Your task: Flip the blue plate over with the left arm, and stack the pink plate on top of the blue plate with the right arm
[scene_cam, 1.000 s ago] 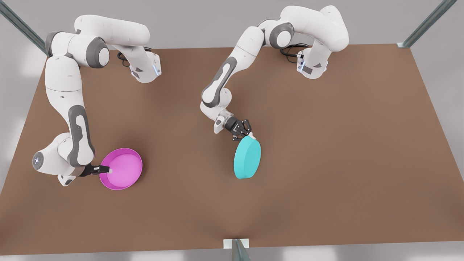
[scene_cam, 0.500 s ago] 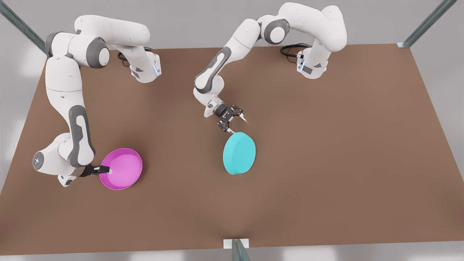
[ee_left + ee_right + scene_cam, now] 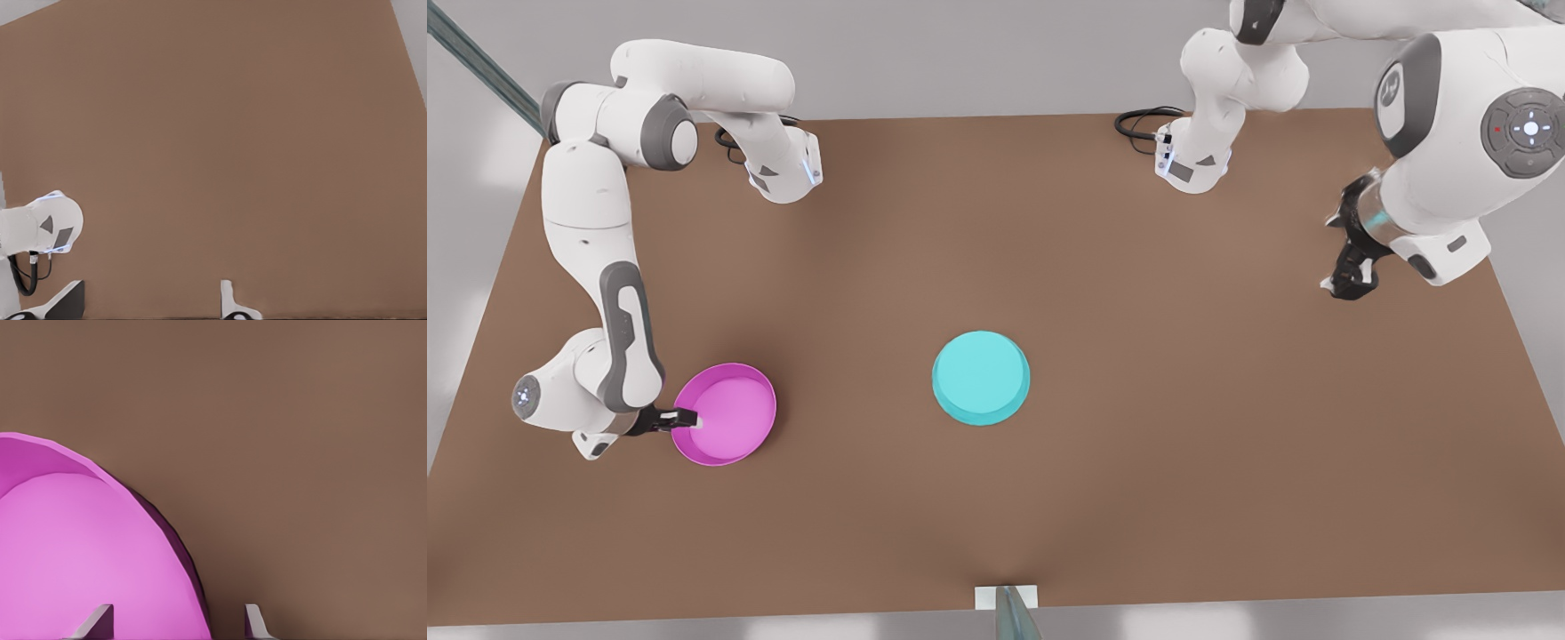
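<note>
Front view. We take the blue plate (image 3: 981, 378) as landmark: it lies flat on the brown table (image 3: 1183, 462) near the middle, base up, rim down, with nothing touching it. The pink plate (image 3: 725, 413) sits rim up, well apart from the blue plate toward the front view's left. The right gripper (image 3: 685, 416) is at the pink plate's rim on the side away from the blue plate, one finger over the inner face — whether the fingers are clamped on the rim we cannot tell from here. The left gripper (image 3: 1347, 283) hangs raised, well apart from the blue plate toward the front view's right, near the table edge; its finger spread is not readable here. No legible writing on either arm.

Left wrist view. We see bare table (image 3: 233, 133) and an arm base (image 3: 40, 223) with its black cable. Two pale fingertips (image 3: 230, 303) at the frame edge stand well apart, with nothing between them — the left gripper is spread and empty.

Right wrist view. The pink plate (image 3: 87, 553) is seen close, with its paler inside and darker wall. Two grey fingertips (image 3: 100, 620) straddle the rim, one over the inside, one outside above the table (image 3: 300, 420). A gap shows between them, and contact with the rim cannot be confirmed.
</note>
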Robot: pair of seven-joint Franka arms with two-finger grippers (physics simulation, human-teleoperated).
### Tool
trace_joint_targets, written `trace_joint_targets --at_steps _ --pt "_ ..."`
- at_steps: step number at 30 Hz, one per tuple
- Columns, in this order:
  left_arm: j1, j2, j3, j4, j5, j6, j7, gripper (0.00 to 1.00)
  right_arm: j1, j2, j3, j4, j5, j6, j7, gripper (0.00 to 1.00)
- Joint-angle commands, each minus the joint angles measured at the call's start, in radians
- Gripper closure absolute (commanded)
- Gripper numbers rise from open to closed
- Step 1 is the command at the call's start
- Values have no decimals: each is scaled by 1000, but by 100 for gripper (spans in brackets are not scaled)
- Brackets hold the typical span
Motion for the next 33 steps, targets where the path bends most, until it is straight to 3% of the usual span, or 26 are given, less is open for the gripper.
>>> trace_joint_targets --at_steps 1,2,3,4,5,6,8,12,19,23,27,33 --pt "323 4 -383 1 41 21 1170 0 -1 0 0 0 1 11 -9 27" --pt "331 -83 -405 -221 152 226 1292 0 1 -2 0 0 1 11 -9 35" --pt "331 -119 -404 -334 142 366 1290 0 1 0 0 0 1 11 -9 41" --pt "326 -78 -376 -314 56 365 1175 0 1 0 0 0 1 9 -9 49" --pt "300 -67 -327 -272 48 298 1184 0 1 0 0 0 1 9 -9 52" --pt "302 -116 -283 -332 39 288 1285 0 1 -2 0 0 1 9 -9 53" --pt "309 -81 -335 -349 36 291 1306 0 2 -2 1 0 -1 9 -9 62" --pt "322 -61 -335 -341 -18 295 1319 0 10 -2 1 2 1 8 -26 79" --pt "299 -59 -332 -318 -3 279 1328 0 9 -84 49 13 73 -112 -21 79" --pt "299 -9 -333 -236 -9 212 1336 0 24 -101 175 71 107 -112 9 79" --pt "299 -7 -332 -236 -9 213 1337 0 159 -100 308 100 114 -114 239 79" --pt "299 -10 -333 -234 -10 212 1333 0 357 -71 313 106 180 -71 367 79"
